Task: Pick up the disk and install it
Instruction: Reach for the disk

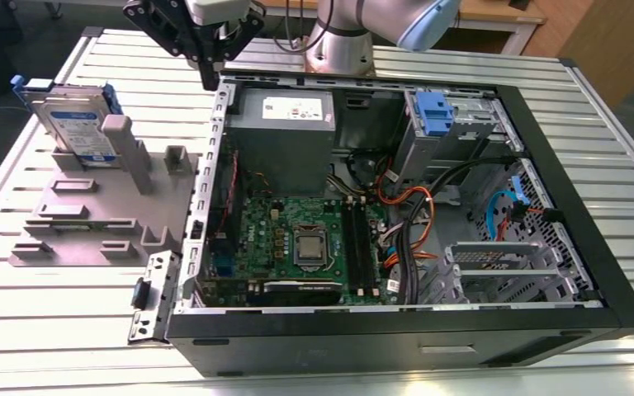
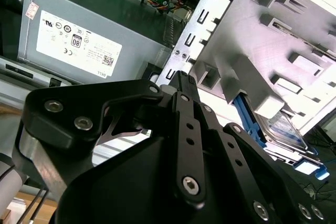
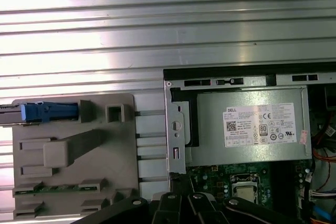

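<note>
The disk [image 1: 78, 125], a silver drive with a white-and-blue label in a blue carrier, stands on edge in a slot at the back of the grey holder [image 1: 86, 216], on the exterior view's left. In the first wrist view the disk [image 3: 50, 112] shows edge-on as a blue strip. In the second wrist view the disk [image 2: 286, 132] lies behind the holder's posts. My gripper [image 1: 209, 80] hangs above the table between the holder and the open computer case [image 1: 405, 338], over the case's back corner. Its fingers [image 2: 181, 85] are pressed together with nothing between them.
Inside the case are a grey power-supply box [image 1: 284, 111], a green motherboard [image 1: 295, 243] and a bare blue bracket [image 1: 432, 111] in the drive cage at the back. Ribbed metal table [image 1: 581, 107] runs all around. The holder has several raised posts [image 1: 119, 140].
</note>
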